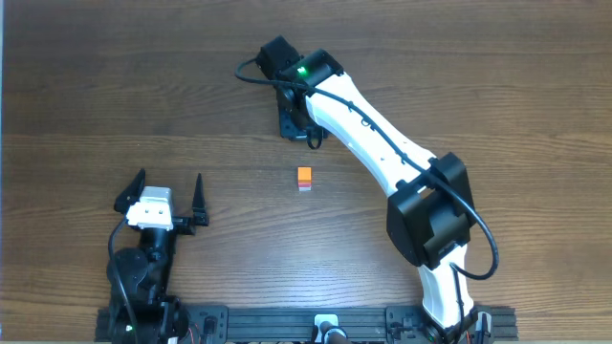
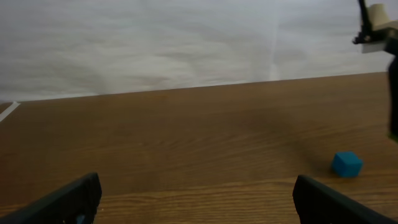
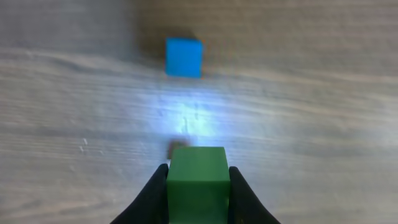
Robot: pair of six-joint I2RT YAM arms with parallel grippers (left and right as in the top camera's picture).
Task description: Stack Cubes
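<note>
My right gripper (image 1: 299, 129) is at the far middle of the table, lifted above the wood and shut on a green cube (image 3: 198, 177), which sits between its dark fingers (image 3: 152, 194). A blue cube (image 3: 184, 57) lies on the table a little beyond the green one, apart from it; the left wrist view has the blue cube (image 2: 346, 163) far off to its right. An orange cube (image 1: 304, 175) rests at the table's middle, with a paler strip showing at its near side. My left gripper (image 1: 169, 182) stands open and empty at the near left.
The brown wooden table (image 1: 115, 86) stretches bare to the left and right. A pale wall (image 2: 186, 43) rises behind its far edge. The arms' bases and a black rail (image 1: 316, 320) line the near edge.
</note>
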